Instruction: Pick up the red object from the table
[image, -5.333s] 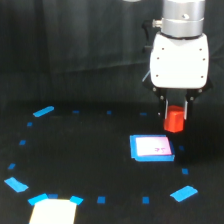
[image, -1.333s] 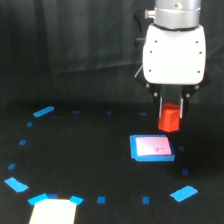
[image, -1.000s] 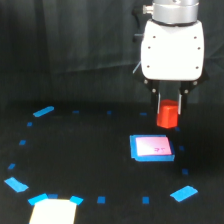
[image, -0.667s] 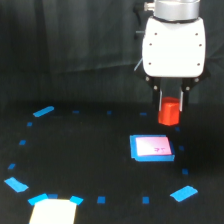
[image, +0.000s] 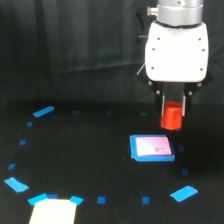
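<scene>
**Red block hanging in the claw above the black table**

The gripper (image: 173, 109) is pointing straight down, its two thin fingers closed against the sides of the red object (image: 172, 116), which is sitting between them clear of the table (image: 90, 150). The block's lower part is showing below the fingertips.

Below it, slightly toward the exterior view's left, a flat white pad with a blue border (image: 152, 148) is lying on the table. Nothing is standing between the block and the pad.

Blue tape pieces are ringing the black surface: a larger strip (image: 43, 111) at the far left, another (image: 184, 193) at the near right, and small squares between them. A pale rectangular patch (image: 52, 212) is sitting at the bottom edge, flanked by blue tape. A black curtain (image: 75, 50) is hanging behind the scene in folds.
</scene>
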